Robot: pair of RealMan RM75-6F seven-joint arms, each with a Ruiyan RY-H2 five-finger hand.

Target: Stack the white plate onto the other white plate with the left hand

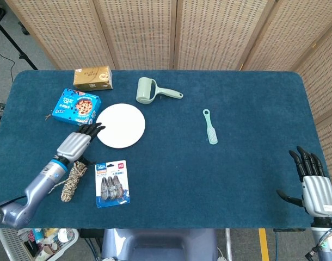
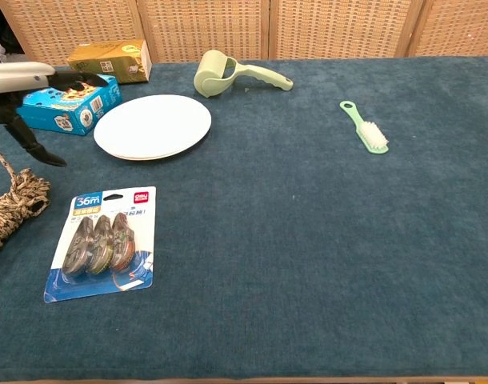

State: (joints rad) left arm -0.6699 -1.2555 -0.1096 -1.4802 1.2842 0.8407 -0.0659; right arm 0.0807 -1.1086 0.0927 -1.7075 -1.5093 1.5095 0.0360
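Two white plates lie stacked one on the other, left of the table's middle. My left hand hovers just left of the stack, fingers apart and empty, its dark fingertips close to the plate's rim without touching it. At the table's near right corner my right hand is spread with nothing in it; the chest view does not show it.
A blue snack box and a tan box sit behind my left hand. A rope coil and a correction-tape pack lie near the front left. A green roller and green brush lie farther right.
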